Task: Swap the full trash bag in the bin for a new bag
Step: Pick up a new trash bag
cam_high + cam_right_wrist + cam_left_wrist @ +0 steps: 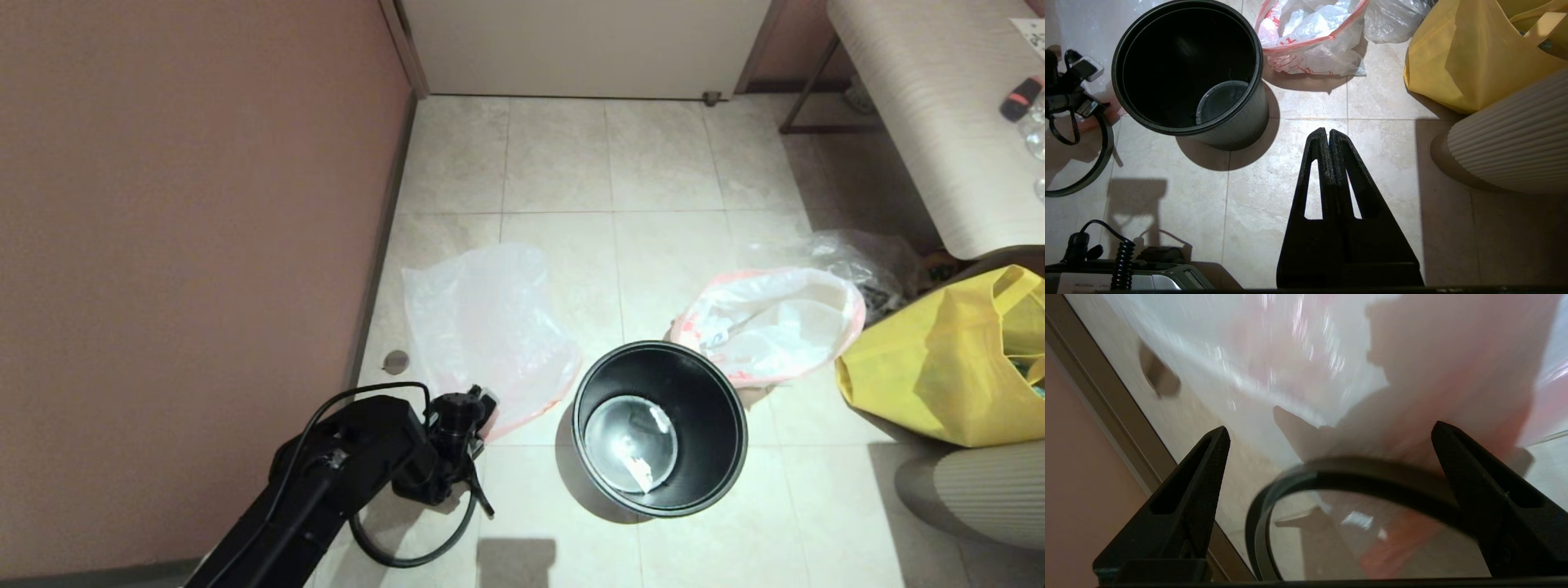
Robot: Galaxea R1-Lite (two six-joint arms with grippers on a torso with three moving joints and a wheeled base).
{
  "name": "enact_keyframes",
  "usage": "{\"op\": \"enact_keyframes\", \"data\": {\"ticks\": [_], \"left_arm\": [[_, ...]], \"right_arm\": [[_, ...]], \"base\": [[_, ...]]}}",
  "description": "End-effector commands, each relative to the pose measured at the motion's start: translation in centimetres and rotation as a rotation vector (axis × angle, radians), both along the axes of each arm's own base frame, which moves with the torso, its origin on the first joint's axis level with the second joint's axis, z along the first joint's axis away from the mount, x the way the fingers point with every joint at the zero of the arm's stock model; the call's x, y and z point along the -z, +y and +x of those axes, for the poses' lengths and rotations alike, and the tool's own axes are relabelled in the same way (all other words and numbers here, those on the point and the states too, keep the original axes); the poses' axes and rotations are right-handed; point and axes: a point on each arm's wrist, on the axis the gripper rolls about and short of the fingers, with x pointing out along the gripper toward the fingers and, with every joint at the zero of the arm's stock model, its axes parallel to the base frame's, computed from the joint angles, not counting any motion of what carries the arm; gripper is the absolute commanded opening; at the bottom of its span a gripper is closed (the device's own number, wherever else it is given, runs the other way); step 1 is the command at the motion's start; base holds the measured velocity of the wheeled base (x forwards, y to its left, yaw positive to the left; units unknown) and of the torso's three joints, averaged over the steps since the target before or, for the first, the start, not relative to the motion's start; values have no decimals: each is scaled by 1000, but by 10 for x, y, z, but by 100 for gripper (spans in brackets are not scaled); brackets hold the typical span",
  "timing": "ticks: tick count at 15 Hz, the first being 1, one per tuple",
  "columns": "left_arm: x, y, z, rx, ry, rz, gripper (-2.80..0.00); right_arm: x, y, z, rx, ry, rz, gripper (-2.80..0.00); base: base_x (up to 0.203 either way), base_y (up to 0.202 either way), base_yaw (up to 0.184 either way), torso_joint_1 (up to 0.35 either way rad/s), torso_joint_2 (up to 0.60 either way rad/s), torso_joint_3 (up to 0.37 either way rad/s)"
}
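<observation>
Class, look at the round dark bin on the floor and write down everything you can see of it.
The bin is a small round container, black and glossy inside, its outer wall finely ribbed. It stands upright on the tiled floor, unlined, with a few scraps on its bottom. The full trash bag lies just behind it; whether they touch is unclear.

Unreadable red print on the full trash bag (1306, 45); no other legible text.

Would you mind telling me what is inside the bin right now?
The bin has no bag in it: the head view shows its bare dark walls and shiny bottom, with a small pale scrap lying there. Nothing covers the inside; glare on the bottom hides finer detail.
</observation>
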Motion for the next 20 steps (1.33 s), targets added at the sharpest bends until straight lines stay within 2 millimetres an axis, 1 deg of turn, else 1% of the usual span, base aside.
{"op": "enact_keyframes", "data": {"ticks": [1, 3, 4, 5, 7, 9, 11, 16, 18, 20], "left_arm": [[-30, -18, -3, 36, -43, -13, 0], [-34, -44, -11, 89, -40, -14, 0], [-32, -51, -13, 103, -21, -7, 0], [-29, -53, -12, 106, -15, -6, 0], [-24, -53, -2, 99, -18, -11, 0], [-15, -46, 10, 80, -16, -14, 0], [-3, -36, 15, 60, 4, -8, 0], [-1, -37, 15, 110, 48, -39, 0], [-9, -40, 17, 89, 64, -136, 0], [-13, -41, 16, 78, 129, -149, 0]], "right_arm": [[0, 0, 0, -1, 2, 0, -280], [0, 0, 0, -1, 2, 0, -280], [0, 0, 0, -1, 2, 0, -280], [0, 0, 0, -1, 2, 0, -280], [0, 0, 0, -1, 2, 0, -280], [0, 0, 0, -1, 2, 0, -280], [0, 0, 0, -2, 2, 0, -280], [0, 0, 0, -1, 2, 0, -280], [0, 0, 0, -2, 2, 0, -280], [0, 0, 0, -1, 2, 0, -280]], "base": [[0, 0, 0, 0, 0, 0], [0, 0, 0, 0, 0, 0], [0, 0, 0, 0, 0, 0], [0, 0, 0, 0, 0, 0], [0, 0, 0, 0, 0, 0], [0, 0, 0, 0, 0, 0], [0, 0, 0, 0, 0, 0], [0, 0, 0, 0, 0, 0], [0, 0, 0, 0, 0, 0], [0, 0, 0, 0, 0, 0]]}}
